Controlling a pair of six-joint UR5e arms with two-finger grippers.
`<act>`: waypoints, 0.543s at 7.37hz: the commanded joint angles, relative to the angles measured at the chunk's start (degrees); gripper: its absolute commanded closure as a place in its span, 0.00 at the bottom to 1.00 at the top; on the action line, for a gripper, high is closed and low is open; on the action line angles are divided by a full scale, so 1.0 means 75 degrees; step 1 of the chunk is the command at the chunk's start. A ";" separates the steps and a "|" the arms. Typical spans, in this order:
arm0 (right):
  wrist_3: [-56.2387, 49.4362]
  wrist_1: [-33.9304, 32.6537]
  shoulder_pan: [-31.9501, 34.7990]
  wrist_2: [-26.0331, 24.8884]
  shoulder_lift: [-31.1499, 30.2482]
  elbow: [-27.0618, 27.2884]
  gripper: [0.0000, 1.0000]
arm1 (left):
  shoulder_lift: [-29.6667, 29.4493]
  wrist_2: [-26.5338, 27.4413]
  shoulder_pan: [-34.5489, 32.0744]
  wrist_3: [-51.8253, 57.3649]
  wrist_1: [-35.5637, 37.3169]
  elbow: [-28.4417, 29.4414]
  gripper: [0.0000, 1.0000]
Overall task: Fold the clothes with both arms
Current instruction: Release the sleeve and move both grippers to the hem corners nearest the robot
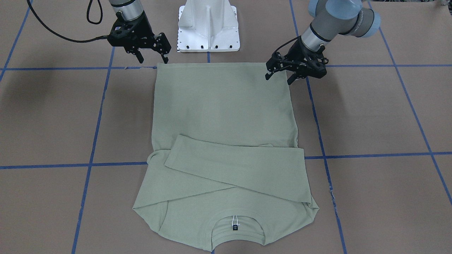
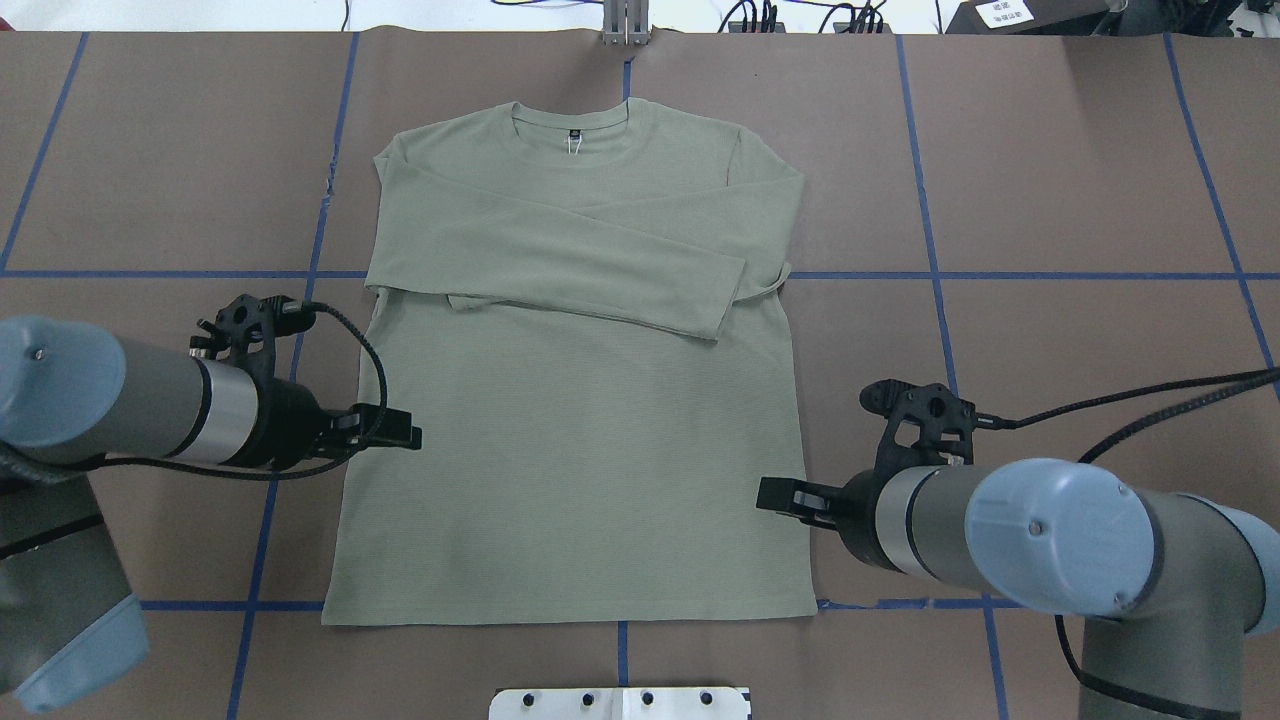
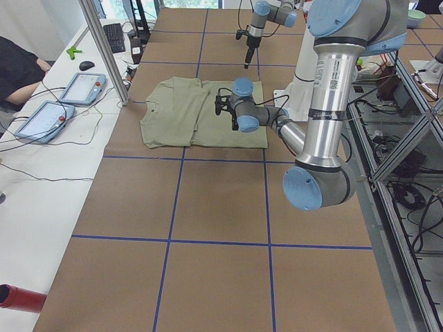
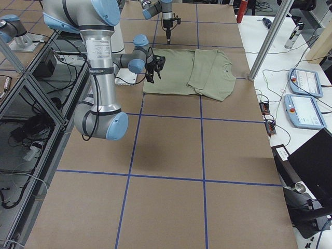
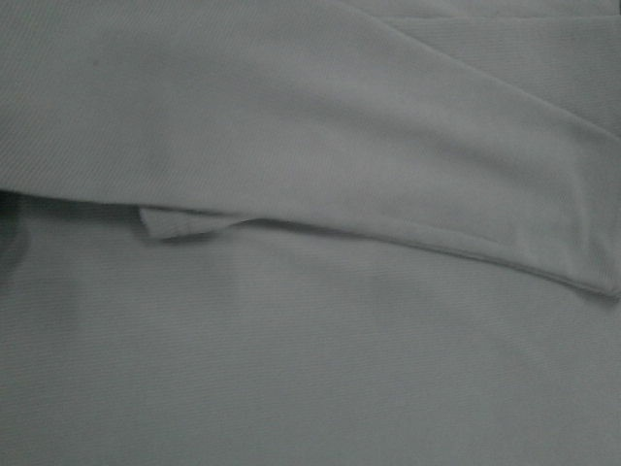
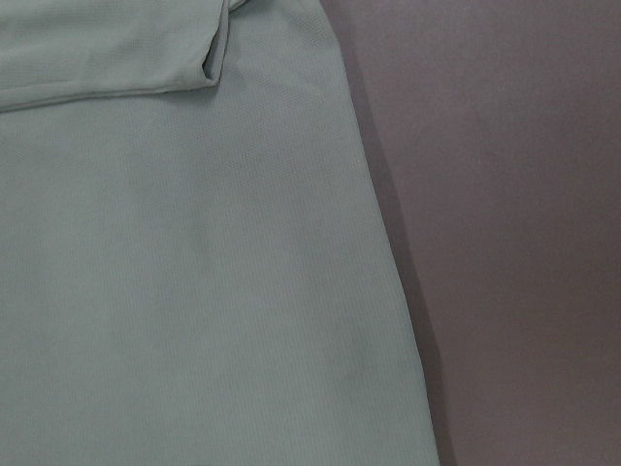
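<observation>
On the table (image 1: 370, 116) lies a shirt (image 1: 222, 102), neck label (image 1: 235, 227) unreadable; left end effector (image 1: 279, 79) and right end effector (image 1: 153, 60) gape wide.

A wide desk (image 2: 1050, 180) covered in matte brown paper is crossed by blue tape lines (image 2: 928, 230) that mark out large squares. In the overhead view a white metal pedestal (image 2: 620, 703) sits at 6 o'clock. From the left-end camera, a white side table (image 3: 34, 187) runs along 9 o'clock. It carries two tablet-like pendants (image 3: 82, 88), a keyboard (image 3: 113, 37) and a mouse (image 3: 86, 66). A person's dark sleeve (image 3: 17, 69) shows at 10 o'clock. An aluminium post (image 3: 104, 52) rises nearby. The light is even.
</observation>
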 commanded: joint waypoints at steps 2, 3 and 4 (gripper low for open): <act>0.0514 0.1372 -0.0630 -0.0677 -0.1047 0.0021 0.00 | 0.1058 0.1377 0.1608 -0.1124 -0.0268 -0.0416 0.08; 0.0514 0.1373 -0.0630 -0.0677 -0.1047 0.0021 0.00 | 0.1059 0.1428 0.1751 -0.1602 -0.0280 -0.0381 0.18; 0.0514 0.1373 -0.0630 -0.0677 -0.1047 0.0009 0.00 | 0.1105 0.1776 0.1892 -0.1758 -0.0593 -0.0242 0.21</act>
